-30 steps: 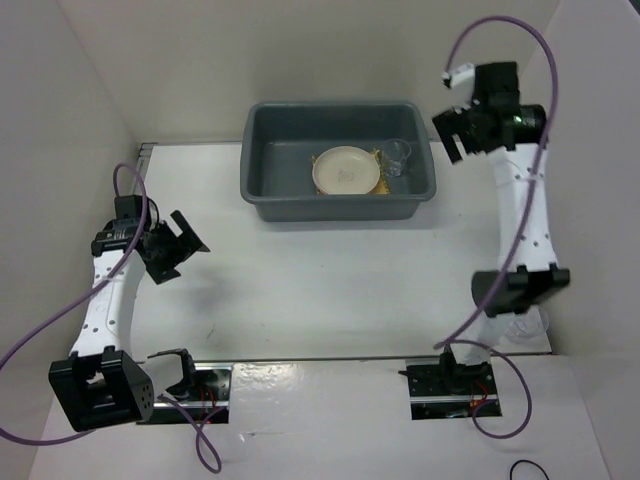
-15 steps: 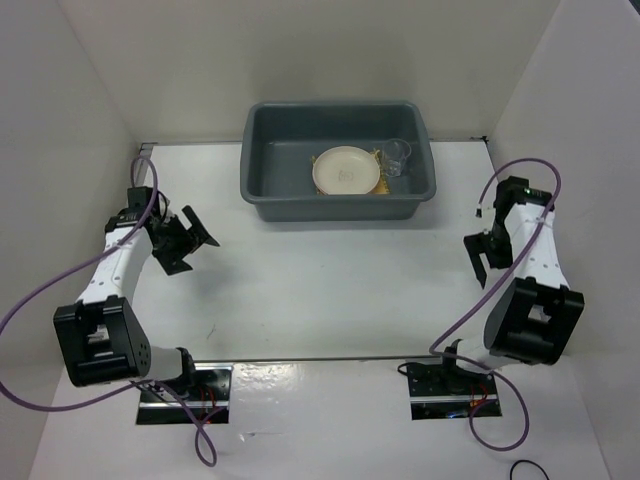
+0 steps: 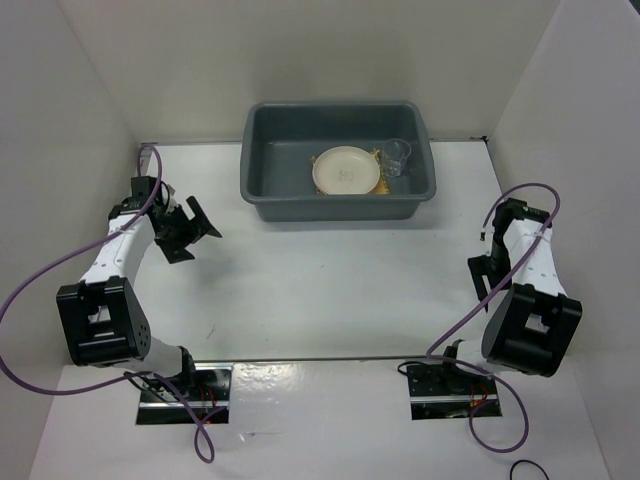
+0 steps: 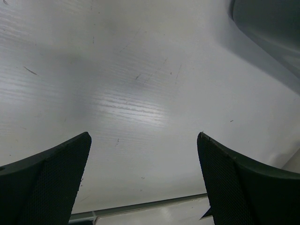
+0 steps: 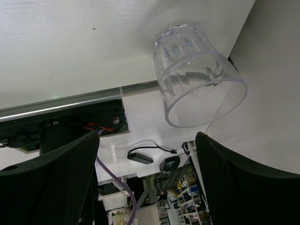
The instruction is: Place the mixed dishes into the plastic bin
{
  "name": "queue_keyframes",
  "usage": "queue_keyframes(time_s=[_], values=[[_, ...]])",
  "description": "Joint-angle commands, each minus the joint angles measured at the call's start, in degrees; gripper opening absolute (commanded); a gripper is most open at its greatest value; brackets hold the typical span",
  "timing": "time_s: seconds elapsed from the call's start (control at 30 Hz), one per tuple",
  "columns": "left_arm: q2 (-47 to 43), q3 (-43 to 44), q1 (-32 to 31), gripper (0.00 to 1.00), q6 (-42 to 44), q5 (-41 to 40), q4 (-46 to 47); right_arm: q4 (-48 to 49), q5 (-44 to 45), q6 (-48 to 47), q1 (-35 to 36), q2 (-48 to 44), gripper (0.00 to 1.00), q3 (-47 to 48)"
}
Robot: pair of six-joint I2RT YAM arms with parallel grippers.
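Observation:
The grey-blue plastic bin (image 3: 262,190) stands at the back middle of the table. In it lie a cream round plate (image 3: 346,170) on the yellow woven mat (image 3: 379,186) and a clear plastic cup (image 3: 396,155). A pink plate is not in view. Another clear cup (image 5: 199,75) stands on the table by the right wall, just ahead of my right gripper (image 5: 147,136), which is open and empty. In the top view my right gripper (image 3: 482,275) is folded back at the right side. My left gripper (image 3: 186,232) is open and empty over bare table, left of the bin.
A corner of the bin (image 4: 267,28) shows at the top right of the left wrist view, beyond my left gripper (image 4: 143,136). White walls close in the left, back and right sides. The arm mounts (image 3: 448,385) sit at the table's near edge.
My right arm has swung down from high beside the bin's right end to a folded pose at the right side. My left gripper has shifted slightly back and right.

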Motion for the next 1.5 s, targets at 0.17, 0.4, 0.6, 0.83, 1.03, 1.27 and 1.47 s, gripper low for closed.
queue_keyframes(time_s=[0.17,0.4,0.6,0.83,1.03,1.27,1.47], values=[[0.5,0.6,-0.1,1.00,1.3,1.2,1.6,0.7,0.7,0.7,-1.0,0.8,0.87,-0.2],[0.5,-0.5,-0.1,1.00,1.3,1.8,2.1,1.8,-2.0,-1.2,-1.0,3.8,0.87,-0.2],[0.5,-0.5,-0.1,1.00,1.8,1.8,2.1,3.7,-2.6,-1.8,-1.0,5.4,0.87,-0.7],[-0.7,-0.5,-0.1,1.00,2.3,1.2,1.1,3.7,-2.6,-1.8,-1.0,7.7,0.85,-1.2],[-3.0,-2.1,-0.1,1.00,2.3,0.6,0.5,3.7,-5.6,-1.3,-1.0,10.8,0.83,-0.7],[-6.2,-4.6,0.5,1.00,2.3,-0.4,-0.6,5.5,-6.1,-1.8,-2.8,12.1,0.68,-1.2],[-7.5,-5.2,0.5,1.00,1.8,-1.0,-1.1,7.3,-4.4,-2.3,-3.3,10.8,0.20,-2.3]])
